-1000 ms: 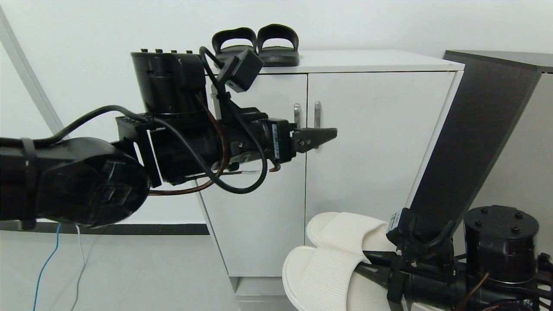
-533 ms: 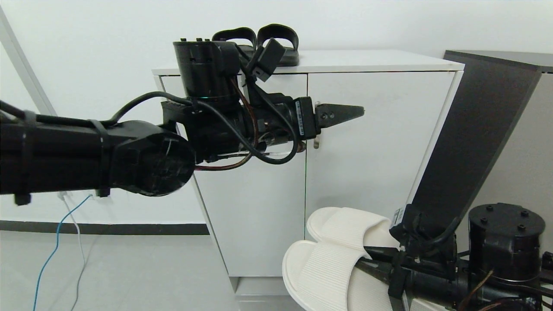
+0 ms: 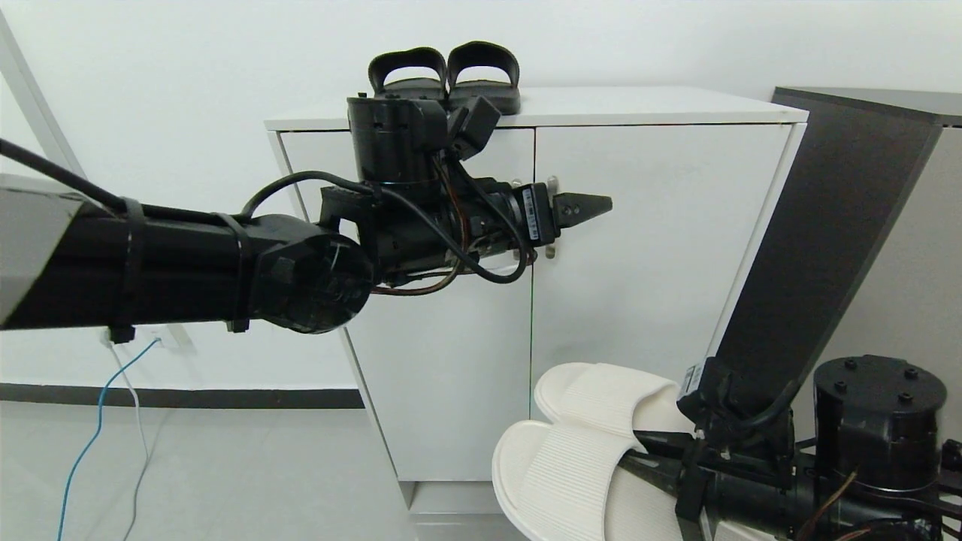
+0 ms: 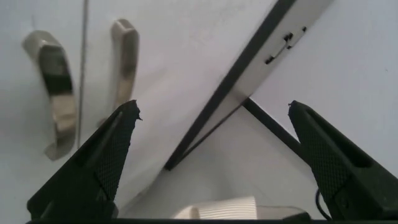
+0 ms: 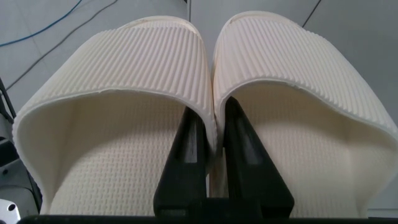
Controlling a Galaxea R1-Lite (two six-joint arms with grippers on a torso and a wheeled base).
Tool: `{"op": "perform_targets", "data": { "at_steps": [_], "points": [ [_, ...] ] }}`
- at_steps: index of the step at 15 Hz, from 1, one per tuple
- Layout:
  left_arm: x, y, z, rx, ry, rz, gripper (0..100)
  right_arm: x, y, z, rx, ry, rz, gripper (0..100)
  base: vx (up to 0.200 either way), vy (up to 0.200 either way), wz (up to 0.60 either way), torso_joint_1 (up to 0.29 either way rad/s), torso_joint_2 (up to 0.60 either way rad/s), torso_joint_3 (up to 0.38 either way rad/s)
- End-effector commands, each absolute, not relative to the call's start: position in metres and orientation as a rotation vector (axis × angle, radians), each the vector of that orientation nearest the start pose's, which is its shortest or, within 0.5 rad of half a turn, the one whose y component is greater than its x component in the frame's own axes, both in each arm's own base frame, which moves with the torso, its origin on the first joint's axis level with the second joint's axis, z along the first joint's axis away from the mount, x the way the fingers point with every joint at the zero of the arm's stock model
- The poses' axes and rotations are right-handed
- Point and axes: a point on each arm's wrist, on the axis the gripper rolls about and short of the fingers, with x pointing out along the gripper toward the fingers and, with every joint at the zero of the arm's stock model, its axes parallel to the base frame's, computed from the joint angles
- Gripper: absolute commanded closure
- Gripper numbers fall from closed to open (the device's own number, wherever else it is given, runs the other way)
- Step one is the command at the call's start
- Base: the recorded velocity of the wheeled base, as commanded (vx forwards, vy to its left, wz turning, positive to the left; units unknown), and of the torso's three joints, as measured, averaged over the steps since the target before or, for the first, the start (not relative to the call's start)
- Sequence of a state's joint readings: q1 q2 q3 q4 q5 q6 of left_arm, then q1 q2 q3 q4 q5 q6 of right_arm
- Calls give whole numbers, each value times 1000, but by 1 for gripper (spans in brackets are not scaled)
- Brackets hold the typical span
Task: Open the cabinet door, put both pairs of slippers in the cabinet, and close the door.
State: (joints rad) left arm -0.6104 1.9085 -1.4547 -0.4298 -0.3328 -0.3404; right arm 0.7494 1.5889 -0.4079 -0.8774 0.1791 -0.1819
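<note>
Head view: two white slippers (image 3: 571, 451) in right hand (image 5: 212, 134), two black slippers (image 3: 445, 75); left hand (image 3: 597, 204) seemingly agape.

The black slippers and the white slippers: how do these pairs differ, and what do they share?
The black slippers are dark and smooth; the white slippers are pale and ribbed. The black slippers rest free on top of the cabinet; the white slippers are held low before its doors, clamped in the right gripper, jaws shut on their inner walls. Both pairs sit side by side, outside the cabinet.

Slipper pair (image 3: 481, 96) atop cabinet (image 3: 661, 248), second pair (image 3: 571, 458) before
</note>
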Motion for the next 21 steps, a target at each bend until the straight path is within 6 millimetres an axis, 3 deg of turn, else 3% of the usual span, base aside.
{"op": "perform_targets", "data": {
  "at_steps": [1, 6, 11, 12, 18, 21],
  "points": [
    [319, -231, 272, -313, 178, -912, 0, 172, 166, 135, -258, 222, 949, 100, 0, 0, 0, 0, 0, 0],
    [337, -244, 263, -291, 183, -883, 0, 173, 166, 134, -261, 229, 949, 100, 0, 0, 0, 0, 0, 0],
    [343, -248, 268, -297, 175, -886, 0, 173, 167, 130, -265, 243, 950, 100, 0, 0, 0, 0, 0, 0],
    [343, -248, 268, -296, 176, -886, 100, 173, 167, 130, -266, 246, 951, 100, 0, 0, 0, 0, 0, 0],
    [332, -242, 264, -294, 211, -892, 100, 169, 165, 127, -270, 255, 967, 100, 0, 0, 0, 0, 0, 0],
    [312, -230, 265, -289, 230, -895, 100, 162, 165, 126, -269, 258, 1018, 100, 0, 0, 0, 0, 0, 0]
  ]
}}
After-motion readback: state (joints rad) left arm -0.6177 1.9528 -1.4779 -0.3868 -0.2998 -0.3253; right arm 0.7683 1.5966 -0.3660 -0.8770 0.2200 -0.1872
